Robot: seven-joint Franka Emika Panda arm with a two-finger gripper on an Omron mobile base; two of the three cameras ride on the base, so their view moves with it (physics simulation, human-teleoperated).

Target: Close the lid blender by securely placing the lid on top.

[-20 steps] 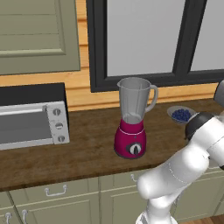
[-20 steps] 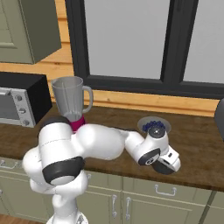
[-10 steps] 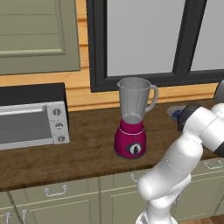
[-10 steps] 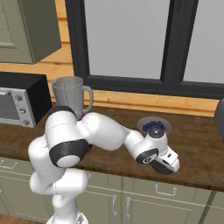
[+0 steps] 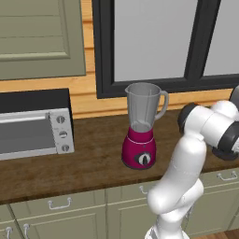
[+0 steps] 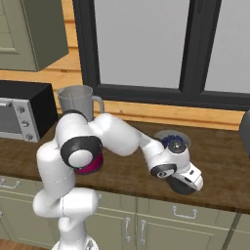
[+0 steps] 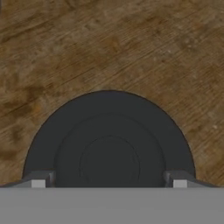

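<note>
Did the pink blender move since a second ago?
No. The blender stands at the same spot beside the toaster oven on the counter.

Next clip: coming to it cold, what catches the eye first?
The magenta blender stands mid-counter with its clear jar open at the top, no lid on it. Off to its right, the gripper hangs low over a round black lid lying flat on the wooden counter, one finger either side of it. A silver toaster oven sits at the left.

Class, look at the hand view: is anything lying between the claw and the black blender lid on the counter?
Nothing visible does. The claw hangs straight over the round black lid, one finger to each side of it, with bare wooden counter around the lid.
</note>
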